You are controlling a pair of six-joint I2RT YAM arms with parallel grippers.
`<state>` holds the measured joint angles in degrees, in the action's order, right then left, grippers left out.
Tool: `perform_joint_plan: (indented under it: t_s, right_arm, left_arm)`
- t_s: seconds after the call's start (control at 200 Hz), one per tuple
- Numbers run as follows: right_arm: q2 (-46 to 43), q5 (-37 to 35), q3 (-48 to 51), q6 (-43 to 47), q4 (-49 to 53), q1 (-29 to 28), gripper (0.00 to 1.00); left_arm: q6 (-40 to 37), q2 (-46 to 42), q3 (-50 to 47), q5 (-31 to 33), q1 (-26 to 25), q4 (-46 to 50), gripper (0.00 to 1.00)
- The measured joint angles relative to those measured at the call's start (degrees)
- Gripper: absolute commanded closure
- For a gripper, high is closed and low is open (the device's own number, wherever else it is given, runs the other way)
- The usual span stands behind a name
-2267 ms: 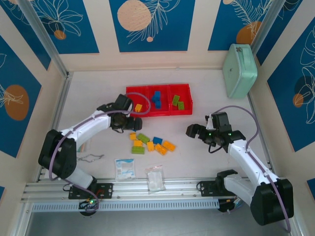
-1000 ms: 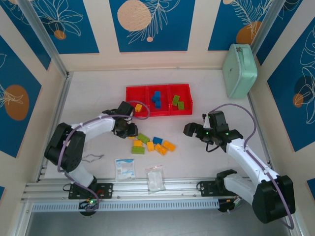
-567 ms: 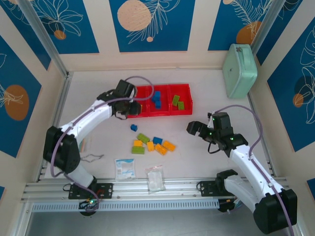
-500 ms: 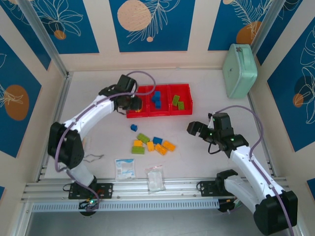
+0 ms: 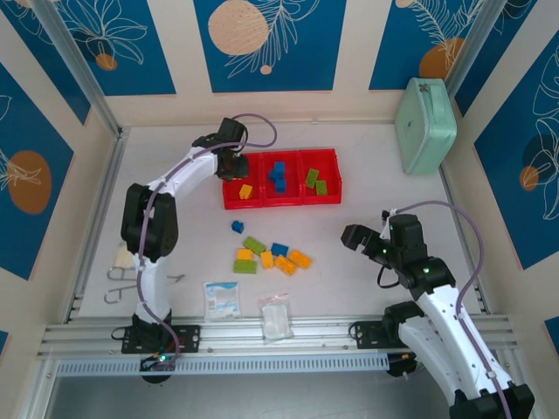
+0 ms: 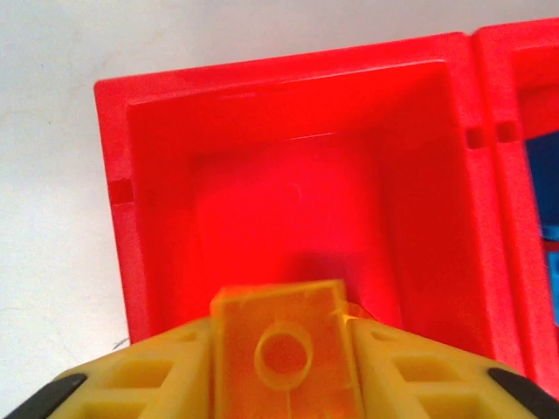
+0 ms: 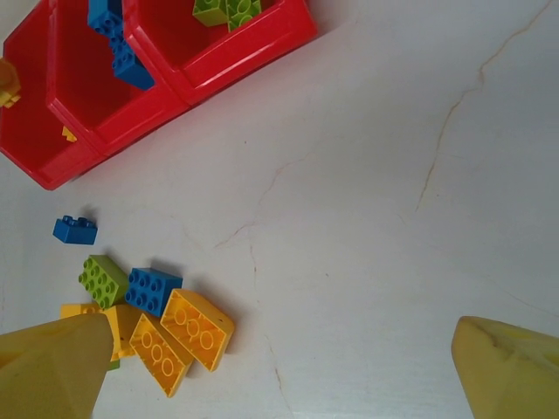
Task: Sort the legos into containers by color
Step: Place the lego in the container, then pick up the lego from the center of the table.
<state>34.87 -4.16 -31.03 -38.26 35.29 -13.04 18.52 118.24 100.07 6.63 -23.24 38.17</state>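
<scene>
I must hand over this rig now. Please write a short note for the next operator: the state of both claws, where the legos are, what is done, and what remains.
Left claw: shut on a yellow brick, above the left compartment of the red tray.
Right claw: open, empty, over the table, right of the loose pile.
Done: one yellow lego lies in the left compartment, blue legos in the middle, green legos in the right.
Left: drop the held brick, then sort about eight loose bricks on the table: yellow, blue, green.
</scene>
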Motion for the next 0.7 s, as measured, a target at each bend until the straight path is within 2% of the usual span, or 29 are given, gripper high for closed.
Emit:
perform_joint_plan:
  t_s: [0.255, 0.38, 0.47, 0.515, 0.7]
  right_arm:
    - [-0.6, -0.4, 0.0, 0.0, 2.2, 0.8, 0.00]
    - [-0.5, -0.3, 0.0, 0.0, 2.1, 1.0, 0.00]
    - [0.2, -0.2, 0.0, 0.0, 2.0, 1.1, 0.00]
    - [0.7, -0.1, 0.0, 0.0, 1.8, 1.1, 0.00]
    - [4.0, 1.0, 0.0, 0.0, 0.8, 1.1, 0.00]
  left_arm:
    - [1.2, 0.5, -0.7, -1.3, 0.0, -2.8, 0.38]
    - [1.4, -2.3, -4.8, -3.2, 0.0, -5.7, 0.18]
    - [1.7, -6.3, -9.2, -4.5, 0.0, -7.5, 0.09]
    - [2.0, -9.3, -12.3, -5.2, 0.0, -8.5, 0.00]
    - [5.2, -22.9, -28.5, -9.7, 0.0, -14.3, 0.01]
